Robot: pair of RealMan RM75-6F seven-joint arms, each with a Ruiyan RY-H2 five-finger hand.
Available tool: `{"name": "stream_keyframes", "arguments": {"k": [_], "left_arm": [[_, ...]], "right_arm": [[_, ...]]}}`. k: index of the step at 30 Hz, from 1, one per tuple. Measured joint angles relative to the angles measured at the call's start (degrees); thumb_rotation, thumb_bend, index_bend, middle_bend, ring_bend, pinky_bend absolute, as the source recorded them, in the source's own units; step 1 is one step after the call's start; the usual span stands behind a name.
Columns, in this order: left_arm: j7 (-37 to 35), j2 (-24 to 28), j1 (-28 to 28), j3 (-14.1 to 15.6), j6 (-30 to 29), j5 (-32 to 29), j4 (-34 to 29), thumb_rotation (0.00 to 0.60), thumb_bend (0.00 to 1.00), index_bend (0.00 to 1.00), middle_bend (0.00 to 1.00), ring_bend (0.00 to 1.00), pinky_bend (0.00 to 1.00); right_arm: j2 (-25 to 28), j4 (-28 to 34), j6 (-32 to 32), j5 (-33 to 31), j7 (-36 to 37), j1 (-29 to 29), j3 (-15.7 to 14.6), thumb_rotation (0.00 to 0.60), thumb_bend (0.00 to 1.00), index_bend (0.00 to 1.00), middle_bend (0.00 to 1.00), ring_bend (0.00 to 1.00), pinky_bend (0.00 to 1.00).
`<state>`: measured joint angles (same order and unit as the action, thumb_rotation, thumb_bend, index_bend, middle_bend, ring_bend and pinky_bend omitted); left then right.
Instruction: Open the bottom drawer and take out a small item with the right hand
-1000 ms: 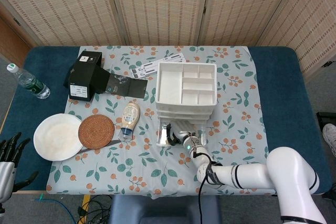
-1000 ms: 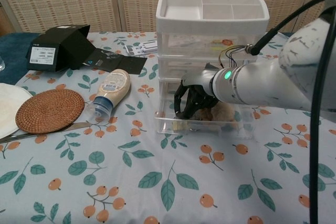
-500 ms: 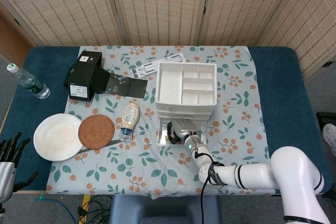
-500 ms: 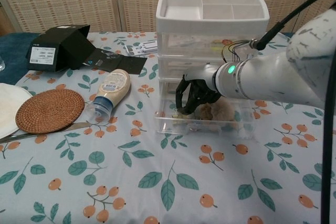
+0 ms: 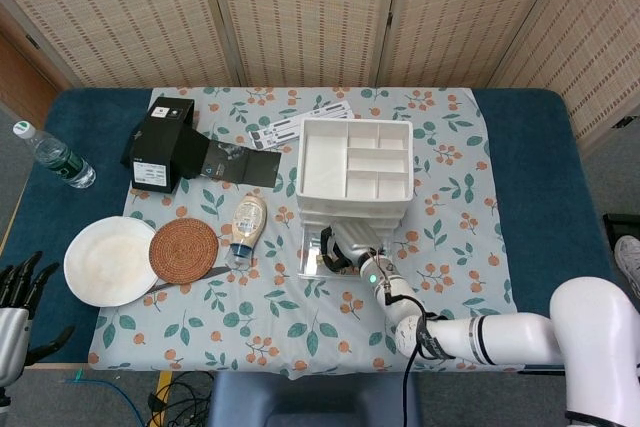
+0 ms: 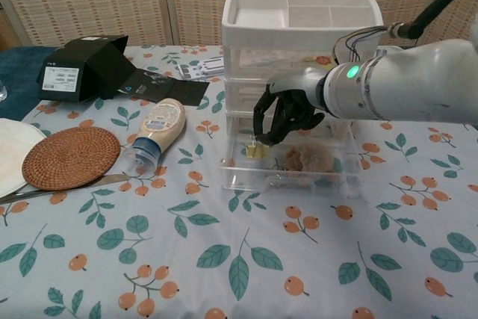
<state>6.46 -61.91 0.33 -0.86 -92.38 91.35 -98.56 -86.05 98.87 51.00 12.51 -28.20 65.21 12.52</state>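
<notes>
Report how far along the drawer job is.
Done: the bottom drawer of the white organizer stands pulled open. In hand: the right hand pinches a small yellowish item and holds it just above the drawer. Left: carrying it clear of the drawer. A brown lump remains inside. The left hand waits at the table edge.

1. R arm: glossy white/grey shell, green LED near wrist, thin cables along forearm.
2. Right hand [image 6: 285, 115]: black fingers.
3. Left hand [image 5: 17, 292]: black fingers, silver-grey wrist.
</notes>
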Motion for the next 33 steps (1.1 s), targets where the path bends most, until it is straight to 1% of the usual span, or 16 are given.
{"name": "stream_keyframes", "arguments": {"k": [6, 8, 12, 17, 24, 26, 32, 33], "left_arm": [[0.41, 0.23, -0.20, -0.10, -0.02, 0.36, -0.61, 0.600, 0.18, 0.13, 0.04, 0.07, 0.07], [0.48, 0.31, -0.21, -0.11, -0.05, 0.40, -0.75, 0.600, 0.18, 0.13, 0.04, 0.07, 0.07], [0.65, 0.44, -0.19, -0.07, -0.06, 0.43, -0.92, 0.600, 0.18, 0.13, 0.04, 0.07, 0.07], [0.75, 0.35, -0.28, -0.08, -0.04, 0.65, -1.06, 0.600, 0.18, 0.13, 0.04, 0.07, 0.07], [0.70, 0.44, -0.14, -0.01, -0.24, 0.66, -1.14, 0.600, 0.17, 0.13, 0.04, 0.07, 0.07], [0.66, 0.46, -0.09, 0.02, -0.28, 0.63, -1.12, 0.600, 0.18, 0.13, 0.04, 0.07, 0.07], [0.59, 0.38, 0.04, 0.19, -0.22, 0.59, -0.88, 0.600, 0.18, 0.13, 0.04, 0.07, 0.07], [0.59, 0.37, 0.01, 0.16, -0.20, 0.59, -0.88, 0.600, 0.18, 0.13, 0.04, 0.07, 0.07]], "right_arm": [[5.55, 7.50, -0.07, 4.84, 2.50, -2.74, -0.14, 0.600, 0.63, 0.61, 0.97, 1.00, 1.00], [7.16, 9.59, -0.31, 6.50, 3.21, -3.69, -0.66, 0.600, 0.63, 0.61, 0.97, 1.00, 1.00], [10.26, 13.42, -1.07, 10.51, 4.73, -5.92, -2.69, 0.600, 0.63, 0.61, 0.97, 1.00, 1.00], [11.90, 15.09, -1.94, 13.49, 5.86, -7.77, -5.88, 0.600, 0.63, 0.61, 0.97, 1.00, 1.00], [10.80, 14.42, -2.52, 16.49, 6.39, -8.92, -9.13, 0.600, 0.63, 0.60, 0.96, 1.00, 1.00], [10.42, 14.07, -2.56, 17.03, 6.31, -9.08, -9.80, 0.600, 0.63, 0.57, 0.96, 1.00, 1.00], [9.67, 13.00, -2.80, 18.21, 6.03, -9.42, -11.70, 0.600, 0.63, 0.40, 0.94, 1.00, 1.00], [9.72, 12.90, -2.97, 18.50, 5.98, -9.45, -12.01, 0.600, 0.63, 0.38, 0.94, 1.00, 1.00]]}}
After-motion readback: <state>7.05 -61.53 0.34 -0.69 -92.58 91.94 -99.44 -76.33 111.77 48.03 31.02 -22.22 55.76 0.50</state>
